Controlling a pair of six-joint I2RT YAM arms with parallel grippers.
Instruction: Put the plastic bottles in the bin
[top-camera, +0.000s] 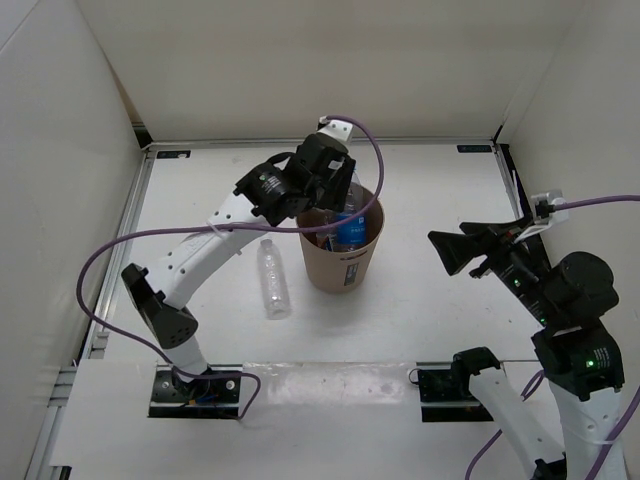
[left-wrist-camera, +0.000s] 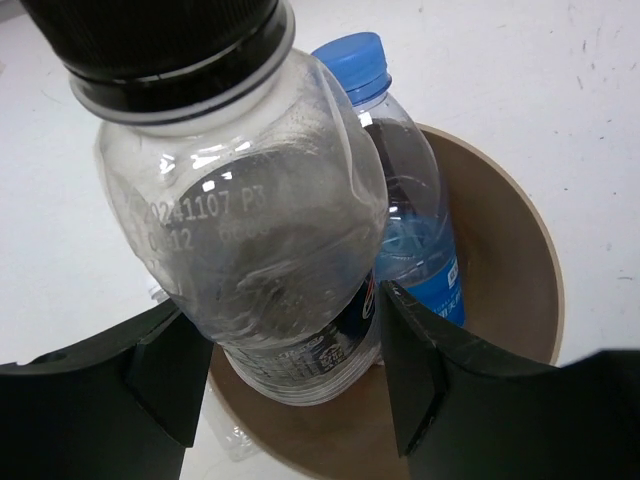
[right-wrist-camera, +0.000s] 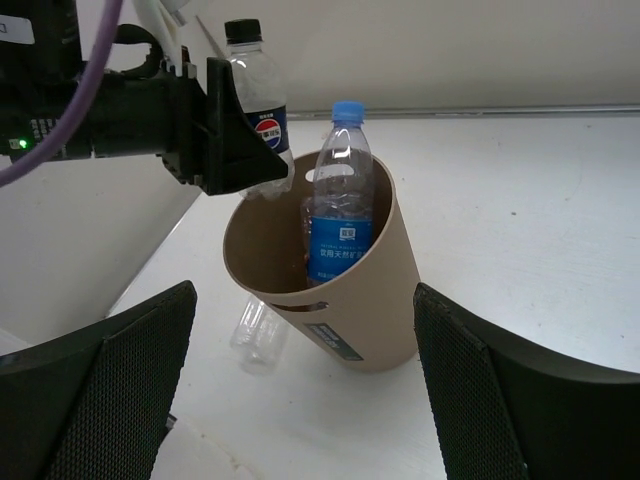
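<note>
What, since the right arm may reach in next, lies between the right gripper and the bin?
Nothing but bare white table between the open right gripper and the bin; the top view shows that stretch plainly.

Left arm (top-camera: 205, 255) stretched from near-left base across table (top-camera: 430, 190) to bin (top-camera: 325, 270), upright at table centre. Left gripper (top-camera: 330, 190) over bin's far rim; jaws hidden beneath wrist. Raised bottle (top-camera: 353, 192), clear, mostly hidden by gripper, above bin mouth. Blue-labelled bottle (top-camera: 350, 230) standing inside bin. Plain clear bottle (top-camera: 273, 278) lying on table just left of bin, apart. Right gripper (top-camera: 440, 252) well right of bin, jaws spread wide, empty.
</note>
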